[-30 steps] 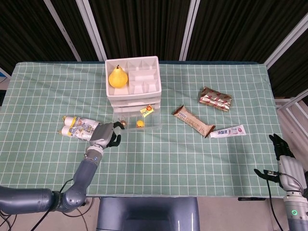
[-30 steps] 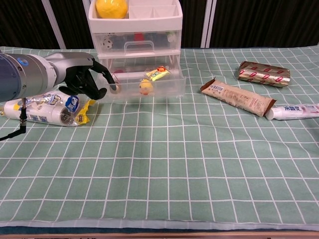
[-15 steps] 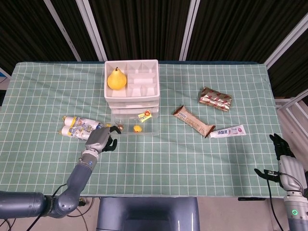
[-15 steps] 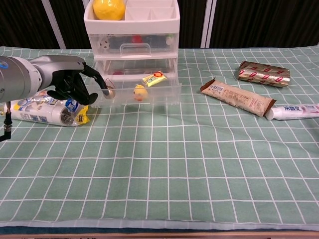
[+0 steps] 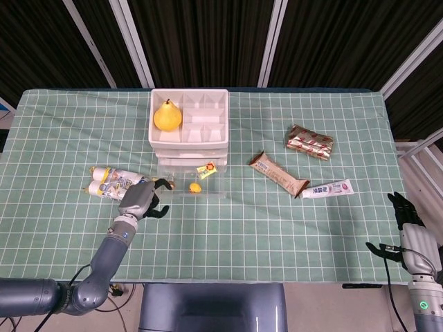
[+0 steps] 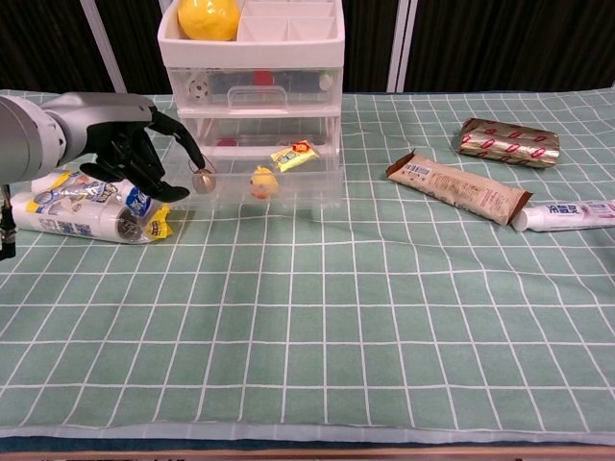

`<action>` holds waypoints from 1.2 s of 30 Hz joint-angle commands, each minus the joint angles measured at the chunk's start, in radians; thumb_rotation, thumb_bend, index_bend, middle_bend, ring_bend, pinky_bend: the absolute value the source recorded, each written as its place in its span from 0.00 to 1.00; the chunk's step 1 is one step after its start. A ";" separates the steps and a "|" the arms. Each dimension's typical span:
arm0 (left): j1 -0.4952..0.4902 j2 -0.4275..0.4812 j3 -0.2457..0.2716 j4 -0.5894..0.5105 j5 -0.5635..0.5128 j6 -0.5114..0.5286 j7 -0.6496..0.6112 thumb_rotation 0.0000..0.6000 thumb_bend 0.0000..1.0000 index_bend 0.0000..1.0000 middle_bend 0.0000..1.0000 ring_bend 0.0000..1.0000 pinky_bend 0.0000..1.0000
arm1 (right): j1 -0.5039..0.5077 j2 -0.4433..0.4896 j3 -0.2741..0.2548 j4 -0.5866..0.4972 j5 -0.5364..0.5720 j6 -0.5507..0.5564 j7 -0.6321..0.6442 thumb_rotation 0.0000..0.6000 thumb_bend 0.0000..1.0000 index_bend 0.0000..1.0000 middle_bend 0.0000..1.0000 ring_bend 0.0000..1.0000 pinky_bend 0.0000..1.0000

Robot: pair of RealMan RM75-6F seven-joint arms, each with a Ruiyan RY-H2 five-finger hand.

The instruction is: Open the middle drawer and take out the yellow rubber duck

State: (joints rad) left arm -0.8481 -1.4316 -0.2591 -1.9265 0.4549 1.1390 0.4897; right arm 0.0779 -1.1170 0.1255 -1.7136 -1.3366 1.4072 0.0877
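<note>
One yellow rubber duck (image 6: 261,180) sits in the open middle drawer (image 6: 288,192), right of the left hand (image 6: 139,154), whose fingers (image 6: 188,154) seem spread, empty.

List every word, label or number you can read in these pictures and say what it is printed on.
None can be read for certain.
Toothpaste tube: blue print, too blurred to read.
Brown snack bar: white label patch with small print, too small.
Foil packet: red marks, not readable.
Bottle pack: blue and yellow labels, blurred.
Yellow packet in the open drawer: print too small.
</note>
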 commanded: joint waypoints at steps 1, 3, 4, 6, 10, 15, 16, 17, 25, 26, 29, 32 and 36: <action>-0.004 0.004 -0.013 -0.008 0.015 0.002 -0.012 1.00 0.18 0.28 1.00 1.00 1.00 | 0.000 0.000 0.000 0.000 0.001 0.000 0.001 1.00 0.05 0.00 0.00 0.00 0.22; -0.009 0.009 -0.022 -0.015 0.025 0.002 -0.014 1.00 0.17 0.28 1.00 1.00 1.00 | 0.000 0.000 0.000 0.000 0.001 -0.001 0.001 1.00 0.05 0.00 0.00 0.00 0.22; -0.013 0.013 -0.025 -0.018 0.031 0.002 -0.012 1.00 0.17 0.28 1.00 1.00 1.00 | 0.000 0.000 0.000 0.000 0.001 -0.001 0.001 1.00 0.05 0.00 0.00 0.00 0.22; -0.025 0.024 -0.030 -0.023 0.043 -0.004 0.000 1.00 0.17 0.28 1.00 1.00 1.00 | 0.000 0.000 0.000 0.000 0.001 -0.001 0.002 1.00 0.05 0.00 0.00 0.00 0.22; -0.083 0.079 -0.035 -0.017 0.038 -0.075 0.070 1.00 0.17 0.29 1.00 1.00 1.00 | 0.000 0.000 0.001 0.000 0.003 -0.002 0.002 1.00 0.05 0.00 0.00 0.00 0.22; -0.182 0.167 -0.021 0.038 0.063 -0.220 0.176 1.00 0.17 0.29 1.00 1.00 1.00 | 0.001 -0.001 0.000 0.002 0.002 -0.002 -0.002 1.00 0.05 0.00 0.00 0.00 0.22; -0.198 0.182 -0.016 0.056 0.080 -0.253 0.188 1.00 0.17 0.29 1.00 1.00 1.00 | 0.001 -0.001 0.000 0.002 0.001 -0.002 -0.003 1.00 0.05 0.00 0.00 0.00 0.22; -0.213 0.195 -0.010 0.075 0.100 -0.284 0.197 1.00 0.17 0.29 1.00 1.00 1.00 | 0.001 -0.002 0.000 0.002 0.002 -0.002 -0.004 1.00 0.05 0.00 0.00 0.00 0.22; -0.281 0.245 0.044 0.247 0.394 -0.527 0.166 1.00 0.17 0.36 1.00 1.00 1.00 | 0.002 -0.005 0.000 0.005 0.004 -0.002 -0.012 1.00 0.05 0.00 0.00 0.00 0.22; -0.285 0.242 0.045 0.268 0.424 -0.549 0.147 1.00 0.17 0.36 1.00 1.00 1.00 | 0.002 -0.005 0.000 0.005 0.004 -0.002 -0.014 1.00 0.05 0.00 0.00 0.00 0.22; -0.300 0.223 0.048 0.331 0.516 -0.613 0.089 1.00 0.17 0.36 1.00 1.00 1.00 | 0.002 -0.006 0.001 0.004 0.008 -0.004 -0.016 1.00 0.05 0.00 0.00 0.00 0.22; -0.320 0.202 0.048 0.386 0.610 -0.677 0.020 1.00 0.17 0.36 1.00 1.00 1.00 | 0.003 -0.005 0.002 0.004 0.013 -0.005 -0.018 1.00 0.05 0.00 0.00 0.00 0.22; -0.348 0.183 0.064 0.431 0.723 -0.728 0.001 1.00 0.16 0.39 1.00 1.00 1.00 | 0.003 -0.005 0.003 0.003 0.017 -0.008 -0.018 1.00 0.05 0.00 0.00 0.00 0.22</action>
State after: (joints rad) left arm -1.1697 -1.2306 -0.2085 -1.5303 1.1103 0.4497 0.5023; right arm 0.0810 -1.1219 0.1286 -1.7101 -1.3201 1.3997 0.0698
